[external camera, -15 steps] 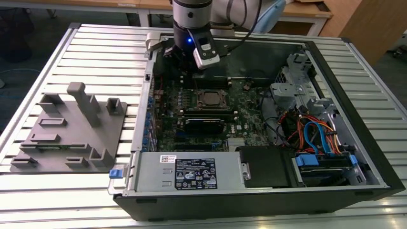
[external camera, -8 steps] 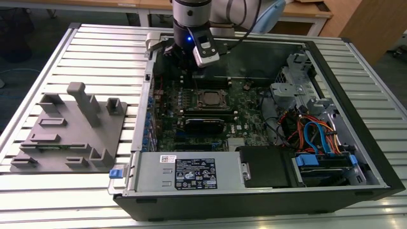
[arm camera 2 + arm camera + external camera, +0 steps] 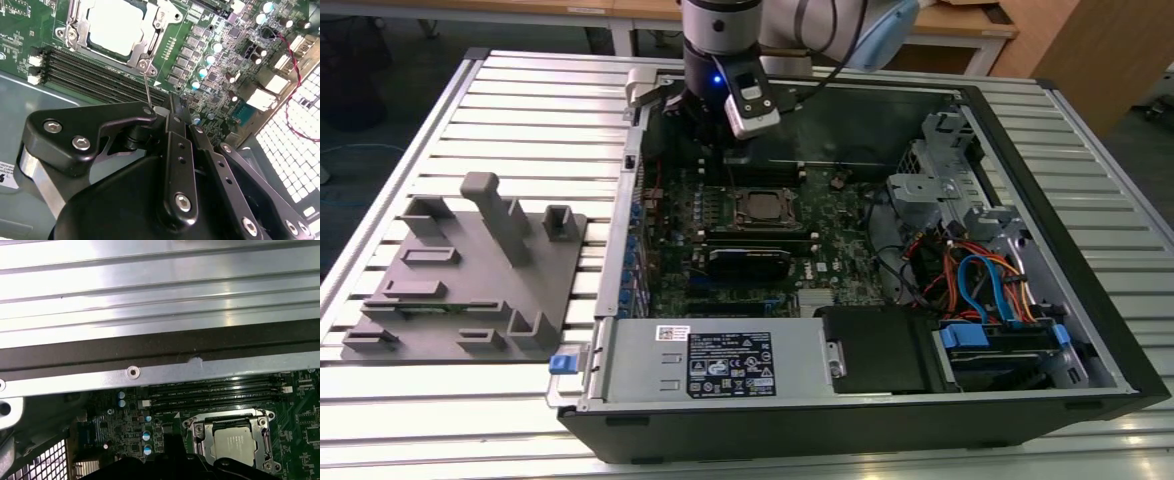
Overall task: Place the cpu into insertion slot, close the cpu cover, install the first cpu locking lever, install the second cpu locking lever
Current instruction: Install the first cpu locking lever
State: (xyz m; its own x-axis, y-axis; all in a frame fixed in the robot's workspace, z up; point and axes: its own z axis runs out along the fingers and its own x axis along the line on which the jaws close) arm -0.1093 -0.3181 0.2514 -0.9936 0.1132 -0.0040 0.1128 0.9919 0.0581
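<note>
The jaws of the gripper are seen drawn together against the tip of the locking lever, whose shaft runs straight towards the cpu cover, closed over the cpu.

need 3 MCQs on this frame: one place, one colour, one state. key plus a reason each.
1. Where is the cpu?
A) in the slot
B) on the grey fixture
C) on the power supply

2. What colour is the board?
A) red
B) green
C) white

3. How does the cover stand?
A) tipped up
B) off, lying on the table
C) down over the cpu

Key:
1 A: both wrist views show it seated in the slot.
2 B: green shows all round the slot.
3 C: its frame lies flat around the cpu's top.
</note>
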